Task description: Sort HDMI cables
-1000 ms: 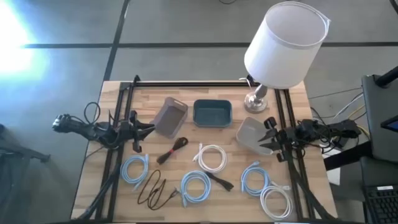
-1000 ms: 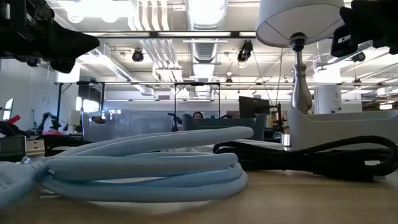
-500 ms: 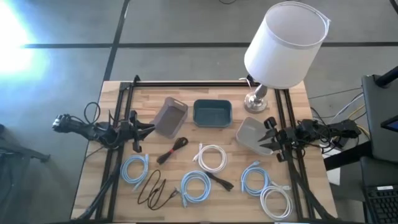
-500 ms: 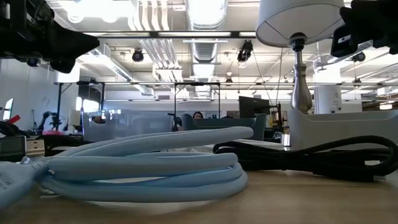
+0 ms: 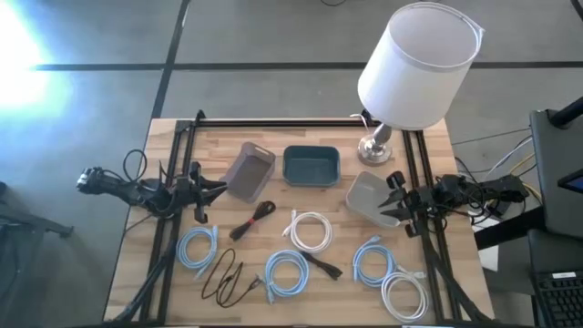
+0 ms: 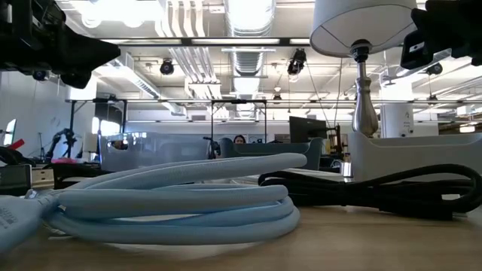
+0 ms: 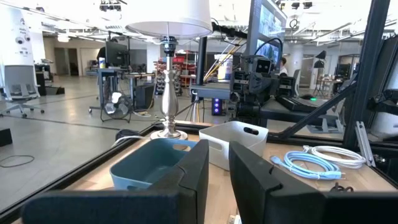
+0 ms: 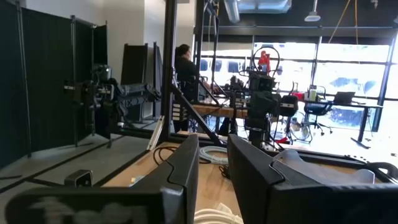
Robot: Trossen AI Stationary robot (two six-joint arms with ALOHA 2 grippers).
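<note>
The HDMI cables lie loose on the wooden table's near half. There are light-blue coils (image 5: 197, 246) (image 5: 287, 273) (image 5: 372, 261), white coils (image 5: 311, 228) (image 5: 404, 296) and thin black ones (image 5: 255, 219) (image 5: 225, 278) (image 5: 321, 264). In the low view a light-blue coil (image 6: 173, 199) fills the foreground, with a black cable (image 6: 376, 192) behind it. My left gripper (image 5: 221, 189) (image 7: 219, 149) hangs above the table's left side, and my right gripper (image 5: 384, 208) (image 8: 213, 140) above its right side. Both point level toward the middle. Each is open by a narrow gap with nothing between its fingers.
Three bins stand in a row at the table's middle: a grey one (image 5: 250, 170), a blue one (image 5: 311, 166) and a white one (image 5: 369, 196). A lamp with a white shade (image 5: 414, 68) stands at the far right. Black frame rails (image 5: 168, 228) run along both sides.
</note>
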